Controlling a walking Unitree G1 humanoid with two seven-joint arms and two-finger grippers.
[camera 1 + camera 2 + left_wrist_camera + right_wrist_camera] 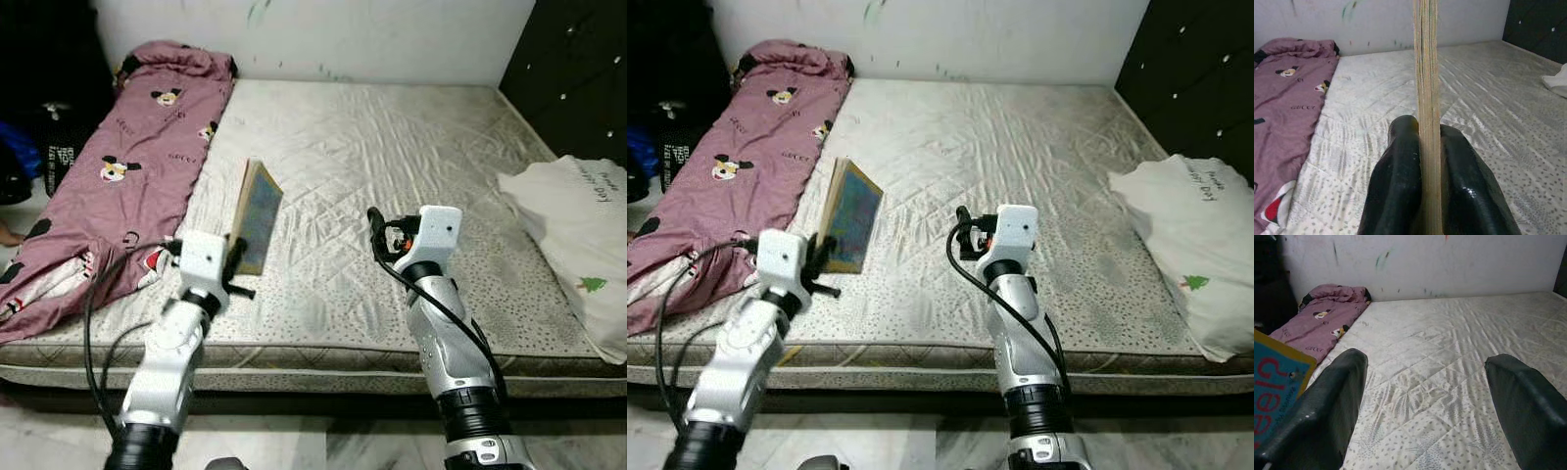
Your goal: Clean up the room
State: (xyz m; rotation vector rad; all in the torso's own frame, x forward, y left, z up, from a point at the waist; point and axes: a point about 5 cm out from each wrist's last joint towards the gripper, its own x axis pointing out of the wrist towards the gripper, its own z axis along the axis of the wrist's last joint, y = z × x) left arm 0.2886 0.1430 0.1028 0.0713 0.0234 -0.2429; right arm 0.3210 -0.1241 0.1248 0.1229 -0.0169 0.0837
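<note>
I hold a thin book [259,215] in my left gripper [235,257]. The two black fingers [1396,191] press on its lower edge from both sides, and in the left wrist view the cream page edges rise straight up between them. The book stands tilted above the mattress [392,157], with its blue cover turned toward my right arm. The cover has red letters, but I cannot read the word, because only a corner shows in the right wrist view.

My right gripper [1425,406] hovers over the middle of the mattress, a little to the right of the book and apart from it. Its fingers are spread wide and nothing is between them; under them I see only the quilted white cover with small grey marks.

To the left of my left gripper, a pink blanket [127,166] with cartoon mouse prints lies along the edge of the bed, and its far end is bunched near the white wall [372,39]. Well to the right of my right gripper, a white pillow [578,245] with a small green tree print lies on the right side of the mattress and hangs a little over the edge.
</note>
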